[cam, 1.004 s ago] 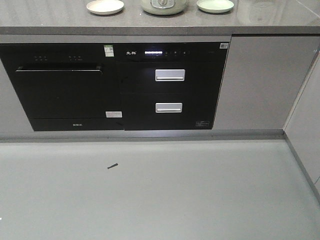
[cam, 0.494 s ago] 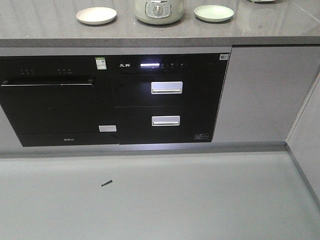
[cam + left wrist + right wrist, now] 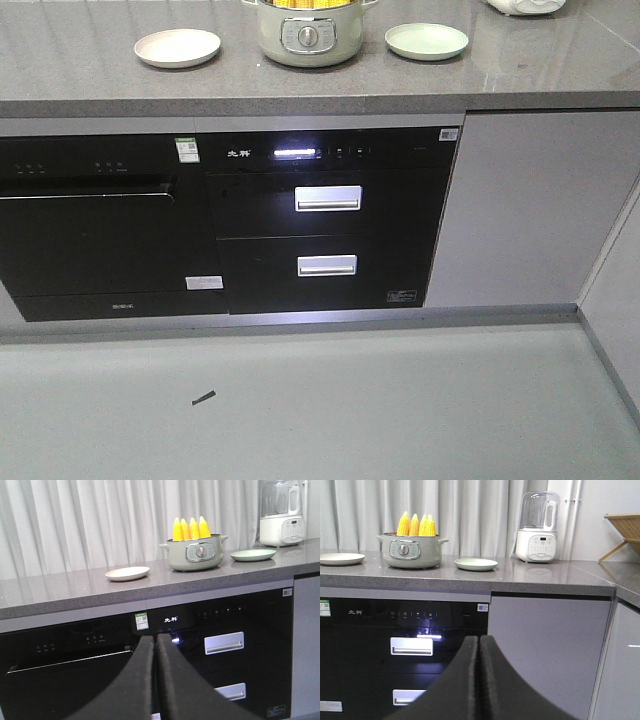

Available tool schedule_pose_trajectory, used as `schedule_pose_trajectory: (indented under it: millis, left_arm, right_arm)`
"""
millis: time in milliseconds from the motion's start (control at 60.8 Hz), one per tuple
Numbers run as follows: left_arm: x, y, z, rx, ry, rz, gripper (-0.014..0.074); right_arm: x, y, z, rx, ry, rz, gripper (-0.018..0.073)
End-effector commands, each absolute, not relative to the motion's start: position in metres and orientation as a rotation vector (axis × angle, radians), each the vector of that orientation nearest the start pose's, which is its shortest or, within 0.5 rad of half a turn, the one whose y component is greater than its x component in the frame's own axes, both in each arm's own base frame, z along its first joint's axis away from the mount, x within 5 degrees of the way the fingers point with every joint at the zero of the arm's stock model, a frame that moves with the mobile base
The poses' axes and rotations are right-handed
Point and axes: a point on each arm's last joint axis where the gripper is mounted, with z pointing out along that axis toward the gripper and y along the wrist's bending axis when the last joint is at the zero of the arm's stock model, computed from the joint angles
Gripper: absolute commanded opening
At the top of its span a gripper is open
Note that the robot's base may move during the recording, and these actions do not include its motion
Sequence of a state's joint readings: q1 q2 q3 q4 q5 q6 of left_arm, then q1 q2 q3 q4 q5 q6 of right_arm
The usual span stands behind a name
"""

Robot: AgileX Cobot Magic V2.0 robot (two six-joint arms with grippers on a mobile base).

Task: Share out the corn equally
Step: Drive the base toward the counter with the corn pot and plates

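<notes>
Several yellow corn (image 3: 191,529) cobs stand upright in a pale green electric pot (image 3: 195,554) on the grey counter. In the right wrist view the corn (image 3: 417,525) and pot (image 3: 411,551) sit at the upper left. The front view shows the pot (image 3: 305,30) with only the corn (image 3: 300,3) at the frame's top edge. A cream plate (image 3: 127,573) lies left of the pot and a green plate (image 3: 252,555) lies right of it. My left gripper (image 3: 155,642) and right gripper (image 3: 479,642) are both shut, empty, and well short of the counter, in front of the cabinets.
Below the counter (image 3: 80,90) are a black oven (image 3: 90,230) and black drawers with silver handles (image 3: 328,198). A white blender (image 3: 537,527) stands at the counter's right, with a wooden rack (image 3: 625,527) beyond it. A small dark scrap (image 3: 204,398) lies on the floor.
The front view has shifted so that the counter sits lower in the frame. More of the countertop shows, and the pot's open top with corn has come into view.
</notes>
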State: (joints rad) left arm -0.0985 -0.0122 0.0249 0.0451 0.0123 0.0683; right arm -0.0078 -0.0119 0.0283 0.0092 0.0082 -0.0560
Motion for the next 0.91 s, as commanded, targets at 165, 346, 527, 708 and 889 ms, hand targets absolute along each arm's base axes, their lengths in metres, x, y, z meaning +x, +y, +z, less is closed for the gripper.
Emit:
schedule_pose_trajectory:
  millis: [165, 346, 527, 708, 889]
  left_arm:
    - [0.0548, -0.0057, 0.2084, 0.139, 1.423, -0.009, -0.0007]
    - [0.0548, -0.0057, 0.2084, 0.139, 1.423, -0.009, -0.0007]
    - [0.0548, -0.0057, 0.2084, 0.139, 1.423, -0.009, -0.0007]
    - [0.0548, -0.0057, 0.2084, 0.139, 1.423, -0.009, -0.0007]
    - [0.0548, -0.0057, 0.2084, 0.139, 1.423, -0.009, -0.0007]
  right_arm:
    - [0.0558, -0.0005, 0.2074, -0.034, 1.433, -0.054, -0.0010]
    - [0.0558, -0.0005, 0.2074, -0.034, 1.433, -0.054, -0.0010]
    - [0.0558, -0.0005, 0.2074, -0.034, 1.433, -0.054, -0.0010]
    - [0.0558, -0.0005, 0.2074, -0.034, 1.433, -0.054, -0.0010]
    - [0.0558, -0.0005, 0.2074, -0.034, 1.433, -0.054, -0.0010]
